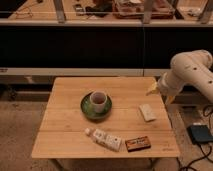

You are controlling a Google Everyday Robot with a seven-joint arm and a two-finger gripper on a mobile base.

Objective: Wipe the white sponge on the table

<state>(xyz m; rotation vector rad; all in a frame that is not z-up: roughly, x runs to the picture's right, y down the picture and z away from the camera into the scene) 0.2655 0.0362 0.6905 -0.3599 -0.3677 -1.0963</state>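
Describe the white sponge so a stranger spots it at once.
On the light wooden table, look to the right side, between the cup and the right edge, just in front of the gripper at that edge. The white sponge is the small plain off-white block, unlike the longer printed bottle and the dark box at the front.
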